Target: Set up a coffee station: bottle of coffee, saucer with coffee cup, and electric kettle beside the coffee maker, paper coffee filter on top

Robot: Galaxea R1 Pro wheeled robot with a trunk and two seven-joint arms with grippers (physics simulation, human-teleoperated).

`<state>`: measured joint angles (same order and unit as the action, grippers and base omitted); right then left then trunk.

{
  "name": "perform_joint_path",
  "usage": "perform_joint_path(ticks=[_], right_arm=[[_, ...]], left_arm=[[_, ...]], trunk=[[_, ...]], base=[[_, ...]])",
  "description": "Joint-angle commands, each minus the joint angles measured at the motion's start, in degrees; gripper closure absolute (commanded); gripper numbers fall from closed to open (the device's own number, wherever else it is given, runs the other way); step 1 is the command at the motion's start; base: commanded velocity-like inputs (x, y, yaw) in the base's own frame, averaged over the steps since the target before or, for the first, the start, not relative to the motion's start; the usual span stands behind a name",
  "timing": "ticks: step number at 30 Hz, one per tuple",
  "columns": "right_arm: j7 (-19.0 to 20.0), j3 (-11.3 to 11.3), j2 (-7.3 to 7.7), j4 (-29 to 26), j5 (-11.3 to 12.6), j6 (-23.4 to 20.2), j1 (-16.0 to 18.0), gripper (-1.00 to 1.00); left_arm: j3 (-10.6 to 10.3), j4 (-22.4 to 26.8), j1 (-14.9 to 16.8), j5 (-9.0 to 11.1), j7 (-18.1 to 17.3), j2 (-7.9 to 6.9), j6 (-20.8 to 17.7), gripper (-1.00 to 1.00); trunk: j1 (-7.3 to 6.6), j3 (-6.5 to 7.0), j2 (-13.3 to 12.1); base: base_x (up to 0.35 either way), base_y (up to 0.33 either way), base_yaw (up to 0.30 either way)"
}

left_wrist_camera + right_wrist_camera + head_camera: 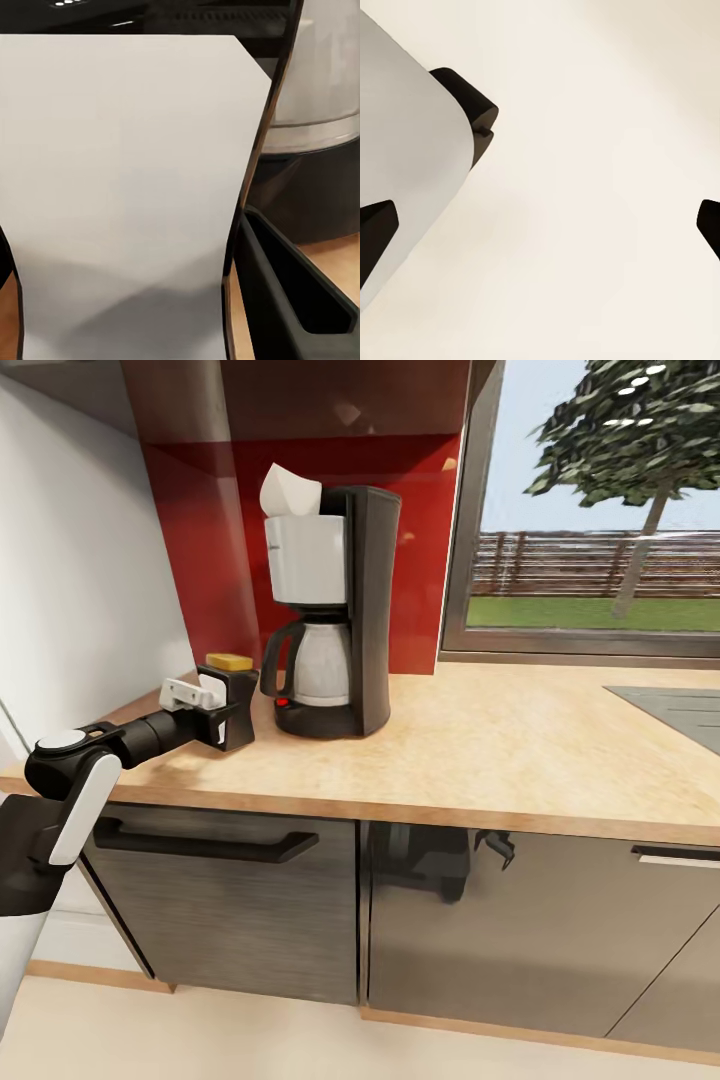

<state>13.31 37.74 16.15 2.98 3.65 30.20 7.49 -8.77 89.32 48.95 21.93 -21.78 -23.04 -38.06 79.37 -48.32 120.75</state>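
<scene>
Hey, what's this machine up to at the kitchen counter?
It is setting up a coffee corner. The coffee maker stands on the countertop, and a paper coffee filter already sits on top of it. The robot's left gripper is at a small bottle of coffee with a yellow cap, just beside the coffee maker; its white label fills most of the left wrist view, between the fingers. Whether it is gripped or just let go, I cannot tell.

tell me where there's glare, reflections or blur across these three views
Head view: sharp, the grey cabinet fronts mirror dark shapes below the countertop, and the coffee maker casts a soft shadow. Left wrist view: the bottle's white label sits too close, pale and featureless. Right wrist view: flat cream background, no texture, the fingers dark.
</scene>
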Motion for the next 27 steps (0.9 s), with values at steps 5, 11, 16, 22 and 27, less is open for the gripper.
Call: perform_joint_path(ticks=[5,11,16,22,27], right_arm=[[0.35,0.14,-0.03,0.18,0.40,0.30,0.07,-1.00],[0.35,0.14,0.01,0.18,0.41,0.30,0.07,-1.00],[0.35,0.14,0.02,0.18,0.40,0.30,0.07,-1.00],[0.34,0.14,0.02,0.18,0.40,0.30,0.07,-1.00],[0.37,0.14,0.02,0.18,0.40,0.30,0.07,-1.00]], left_arm=[[-0.20,-0.55,0.01,0.04,-0.11,-0.07,-0.36,1.00],[-0.15,-0.55,0.01,0.04,-0.11,-0.08,-0.35,-1.00],[-0.12,-0.55,0.01,0.07,-0.13,-0.08,-0.35,-1.00],[-0.13,-0.55,0.01,0.09,-0.14,-0.08,-0.35,-1.00],[-0.13,-0.55,0.01,0.11,-0.16,-0.08,-0.35,-1.00]], trunk=[[0.00,-0.07,0.02],[0.00,-0.07,0.02],[0.00,-0.07,0.02],[0.00,-0.07,0.02],[0.00,-0.07,0.02]], base=[[0.000,0.000,0.000],[0.000,0.000,0.000],[0.000,0.000,0.000],[0.000,0.000,0.000],[-0.058,0.012,0.000]])
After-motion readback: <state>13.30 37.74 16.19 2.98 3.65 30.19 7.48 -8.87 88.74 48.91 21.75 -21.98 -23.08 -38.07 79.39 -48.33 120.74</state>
